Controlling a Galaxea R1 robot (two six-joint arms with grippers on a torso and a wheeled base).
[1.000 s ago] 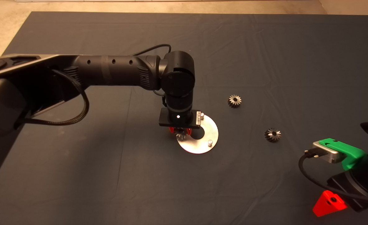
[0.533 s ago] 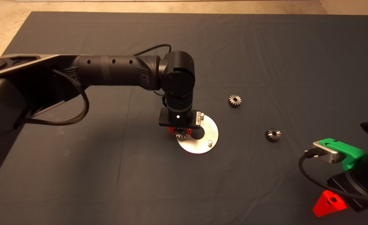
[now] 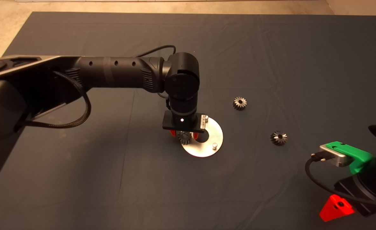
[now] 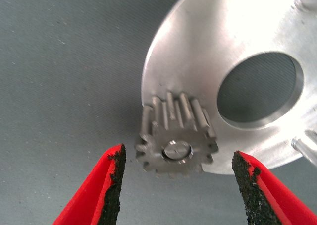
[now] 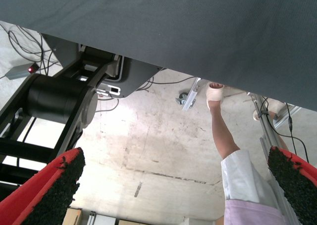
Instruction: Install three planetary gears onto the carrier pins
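A round shiny carrier disc (image 3: 207, 149) lies mid-mat. One planetary gear (image 3: 184, 137) sits on the pin at the disc's left edge; the pin's top shows in the gear's centre hole in the left wrist view (image 4: 176, 148). My left gripper (image 3: 184, 135) hangs right above this gear, open, with a finger on each side (image 4: 111, 185) and not touching it. Two other carrier pins (image 3: 207, 118) (image 3: 215, 146) stand bare. Two more gears (image 3: 239, 103) (image 3: 278, 137) lie on the mat to the right of the disc. My right gripper (image 3: 335, 207) is parked at the lower right, open and empty.
The dark mat (image 3: 111, 179) covers the table. The left arm (image 3: 111, 75) reaches in from the left above the mat. The right wrist view looks past the mat's edge at the floor, a machine base (image 5: 59, 101) and a person's leg (image 5: 223, 136).
My left gripper's fingers have spread apart and let go of the gear, which stays on the pin. The right arm has not moved.
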